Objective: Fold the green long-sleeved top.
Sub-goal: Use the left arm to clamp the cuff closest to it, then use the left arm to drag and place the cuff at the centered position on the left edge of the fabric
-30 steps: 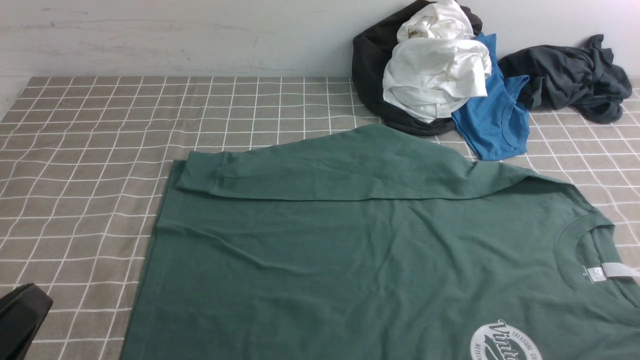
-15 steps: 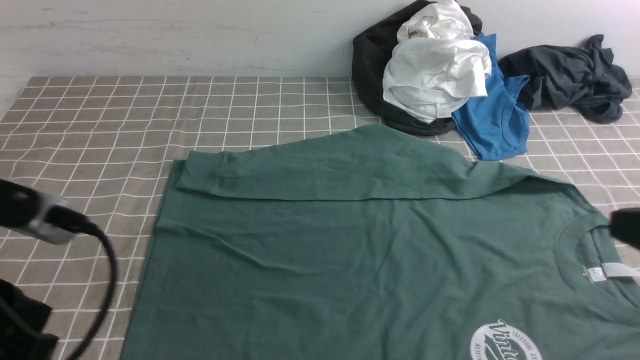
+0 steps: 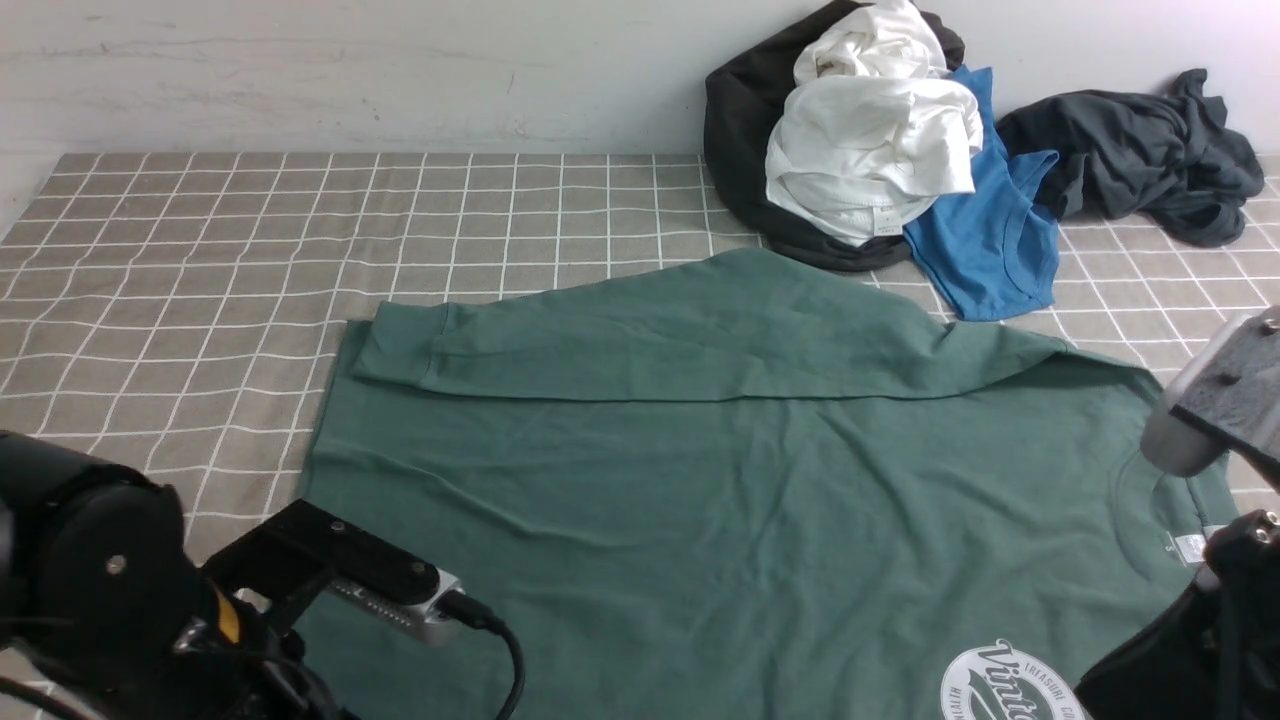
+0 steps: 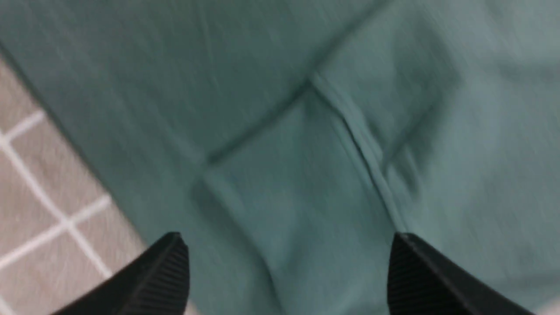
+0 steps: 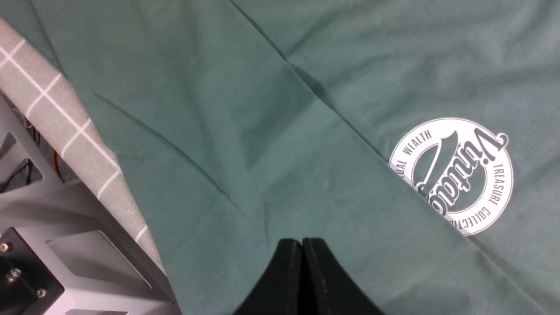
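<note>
The green long-sleeved top [image 3: 720, 480] lies spread flat on the checked cloth, its far sleeve [image 3: 700, 340] folded across the body. The white chest logo [image 3: 1010, 685] and the neck label [image 3: 1190, 548] show at the near right. My left gripper [image 4: 285, 238] is open just above green fabric [image 4: 306, 153] with a seam and folds, nothing between its fingers; this view is blurred. The left arm [image 3: 100, 590] stands at the near left by the hem. My right gripper [image 5: 302, 240] is shut and empty over the top [image 5: 262, 131], close to the logo [image 5: 453, 175].
A heap of clothes lies at the back right against the wall: a white garment [image 3: 870, 150] on a black one [image 3: 740, 130], a bright blue top [image 3: 990, 240] and a charcoal garment [image 3: 1140, 150]. The cloth's near edge and the robot's frame [image 5: 65, 245] show in the right wrist view.
Both arms have come into the front view: the left one forward over the near left corner of the top, the right one in from the right edge over the collar. The top has not moved.
</note>
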